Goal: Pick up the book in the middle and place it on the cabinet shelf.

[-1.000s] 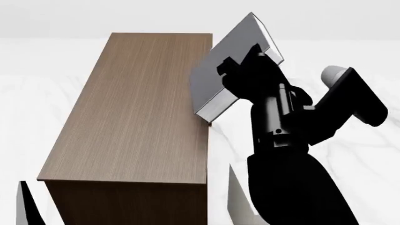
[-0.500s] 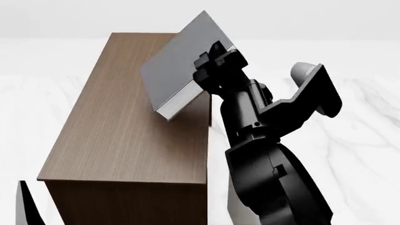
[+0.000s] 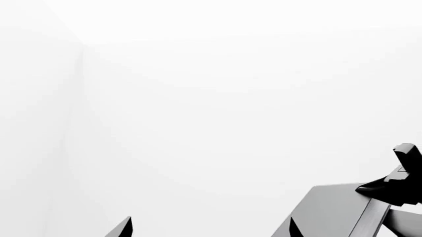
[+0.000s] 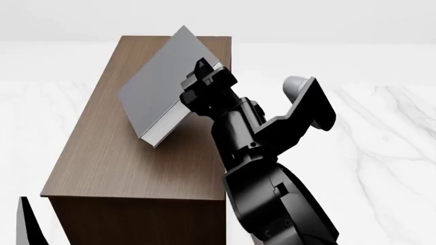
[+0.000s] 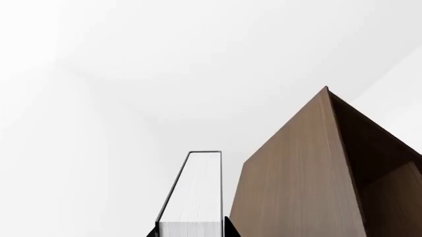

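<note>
The right claw [image 4: 199,84] covers part of the book [image 4: 160,84], so where its fingertips meet cannot be told. The cabinet shelf [image 4: 129,158] is cut off by the head view's lower edge. Only two dark tips of the left claw [image 3: 211,228] show in the left wrist view

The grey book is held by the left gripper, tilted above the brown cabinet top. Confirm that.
Not quite: the head view shows the right gripper holding the grey book, not the left. The rest stands: it is tilted above the brown cabinet top.
</note>
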Motion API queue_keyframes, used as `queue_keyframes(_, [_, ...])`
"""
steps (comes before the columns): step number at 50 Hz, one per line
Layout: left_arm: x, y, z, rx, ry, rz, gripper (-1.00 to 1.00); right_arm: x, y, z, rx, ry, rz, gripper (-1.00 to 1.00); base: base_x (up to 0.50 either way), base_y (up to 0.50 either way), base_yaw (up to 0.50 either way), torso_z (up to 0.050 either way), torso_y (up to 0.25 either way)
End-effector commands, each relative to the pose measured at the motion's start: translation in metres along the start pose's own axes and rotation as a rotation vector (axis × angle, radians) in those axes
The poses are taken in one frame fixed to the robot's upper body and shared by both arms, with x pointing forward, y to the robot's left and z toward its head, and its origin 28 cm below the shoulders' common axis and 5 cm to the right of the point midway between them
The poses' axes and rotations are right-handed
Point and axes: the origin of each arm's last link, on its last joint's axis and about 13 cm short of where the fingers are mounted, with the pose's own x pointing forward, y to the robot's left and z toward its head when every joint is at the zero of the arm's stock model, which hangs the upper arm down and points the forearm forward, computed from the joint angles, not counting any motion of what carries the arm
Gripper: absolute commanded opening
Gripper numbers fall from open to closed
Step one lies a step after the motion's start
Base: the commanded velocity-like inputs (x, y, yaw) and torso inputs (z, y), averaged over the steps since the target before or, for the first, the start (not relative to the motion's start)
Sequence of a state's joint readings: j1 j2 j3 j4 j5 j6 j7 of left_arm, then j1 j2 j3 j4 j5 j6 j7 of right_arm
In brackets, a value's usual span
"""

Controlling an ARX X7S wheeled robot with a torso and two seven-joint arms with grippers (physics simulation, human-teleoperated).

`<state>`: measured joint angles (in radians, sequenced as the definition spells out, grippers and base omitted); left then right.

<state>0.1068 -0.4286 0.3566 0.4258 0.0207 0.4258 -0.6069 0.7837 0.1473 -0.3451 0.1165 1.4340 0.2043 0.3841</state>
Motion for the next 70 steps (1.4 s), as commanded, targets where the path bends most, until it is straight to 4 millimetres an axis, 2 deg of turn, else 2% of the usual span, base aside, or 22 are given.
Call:
queue_keyframes(1, [0.002, 0.001, 0.000, 0.011, -0.025, -0.001, 1.00, 0.002, 0.005, -0.002, -0.004, -0.013, 0.089, -1.00, 0.00, 0.00, 0.00, 0.000, 0.000])
queue_keyframes(19, [0.001, 0.000, 0.001, 0.011, -0.024, -0.004, 1.00, 0.001, -0.001, -0.010, -0.004, 0.016, 0.094, -1.00, 0.00, 0.00, 0.00, 0.000, 0.001])
queue_keyframes(39, [0.001, 0.000, 0.000, 0.013, -0.025, -0.004, 1.00, -0.009, -0.017, -0.035, -0.013, 0.103, 0.061, -1.00, 0.00, 0.00, 0.00, 0.000, 0.001])
queue_keyframes(70, [0.000, 0.000, 0.000, 0.013, -0.022, -0.007, 1.00, -0.004, -0.045, -0.027, -0.066, 0.067, -0.064, -1.00, 0.00, 0.00, 0.00, 0.000, 0.000])
